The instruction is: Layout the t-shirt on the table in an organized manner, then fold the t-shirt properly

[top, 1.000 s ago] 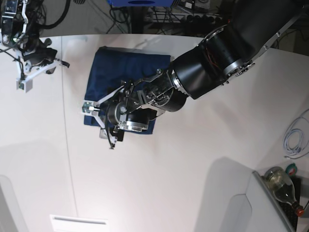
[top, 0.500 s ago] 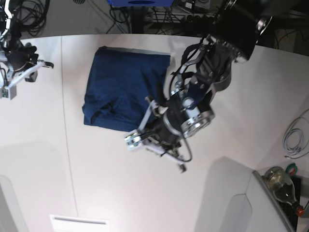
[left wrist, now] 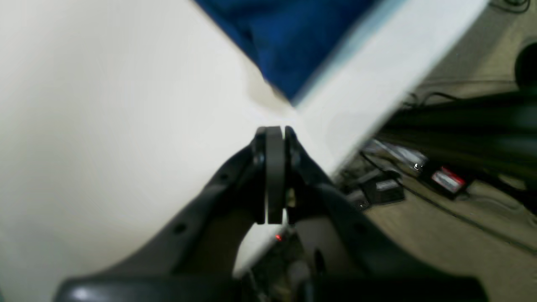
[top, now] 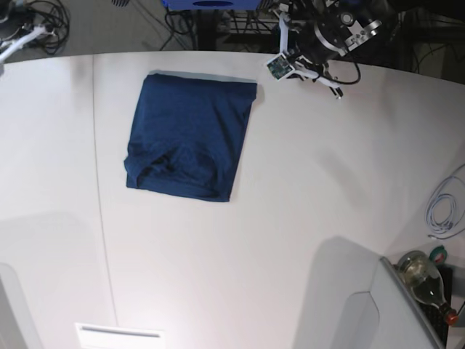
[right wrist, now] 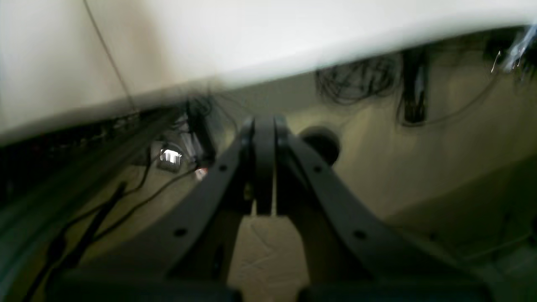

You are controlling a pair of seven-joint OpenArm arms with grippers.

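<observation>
1. The left arm's fingers (left wrist: 275, 176) are pressed together and hold nothing; they hang above the white desk (top: 290, 218) near its far edge, apart from the cloth.
2. The right arm's fingers (right wrist: 264, 167) are likewise pressed together and empty, hanging beyond the desk's rim over the floor (right wrist: 419, 167).
3. The desk is wide, smooth and white, with a curved far edge and a thin seam line (top: 102, 218) running down its left part. Cables (right wrist: 356, 79) lie on the floor behind it, and a bottle (top: 421, 276) stands at the lower right corner.
4. The t-shirt (top: 189, 134), dark navy and plain, lies folded into a rough rectangle on the desk's far middle, just right of the seam; its near edge is bunched and uneven.
</observation>
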